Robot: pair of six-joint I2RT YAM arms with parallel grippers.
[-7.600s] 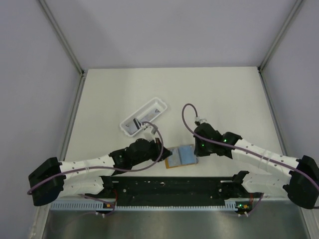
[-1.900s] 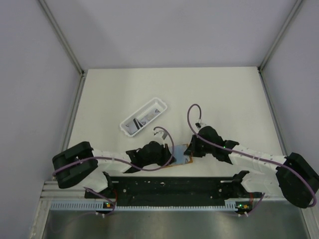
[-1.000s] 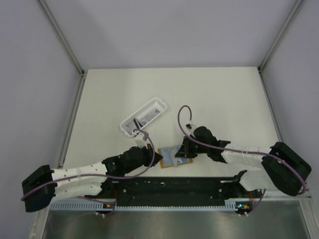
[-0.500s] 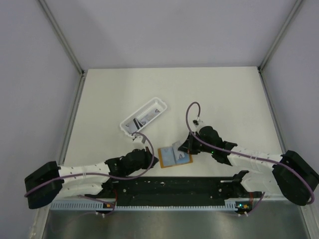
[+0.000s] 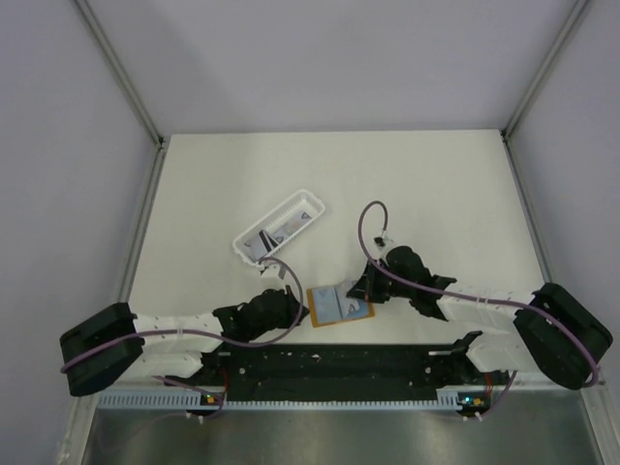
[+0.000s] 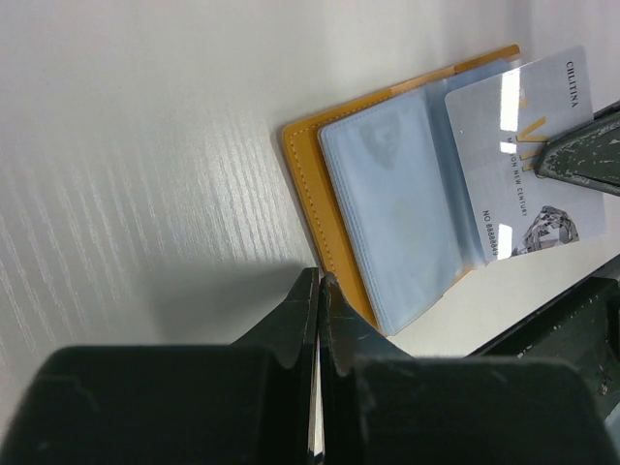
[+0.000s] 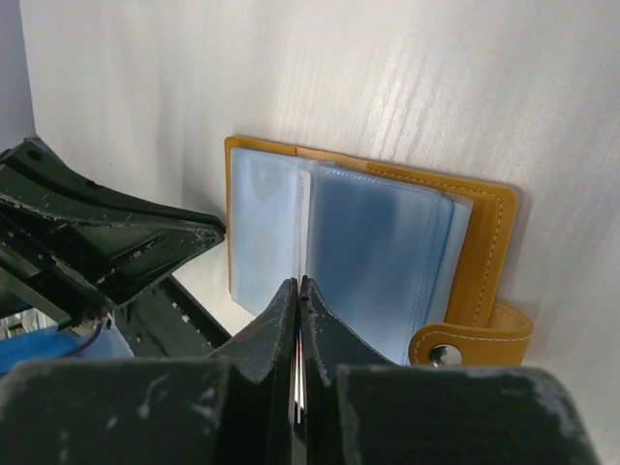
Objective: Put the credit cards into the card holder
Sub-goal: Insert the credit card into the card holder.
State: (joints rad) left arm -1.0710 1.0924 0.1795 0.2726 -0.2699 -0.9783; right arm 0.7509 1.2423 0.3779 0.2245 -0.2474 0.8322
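The card holder (image 5: 339, 308) lies open near the table's front edge, orange-tan outside with pale blue sleeves (image 6: 397, 213). My right gripper (image 5: 360, 288) is shut on a white credit card (image 6: 528, 160), seen edge-on between the jaws in the right wrist view (image 7: 298, 392). The card's end lies in among the sleeves of the holder (image 7: 484, 242). My left gripper (image 5: 296, 312) is shut, and its tips (image 6: 319, 278) rest at the holder's orange left edge. More cards lie in the white tray (image 5: 281, 225).
The black rail (image 5: 339, 363) of the arm mount runs just in front of the holder. The holder's snap tab (image 7: 455, 349) sticks out on its right side. The left gripper's fingers (image 7: 126, 242) show beside the holder in the right wrist view.
Over the last second the holder shifted slightly right and the right gripper drew back a little with the card. The left arm's rear shifted; its gripper stayed at the holder's edge.
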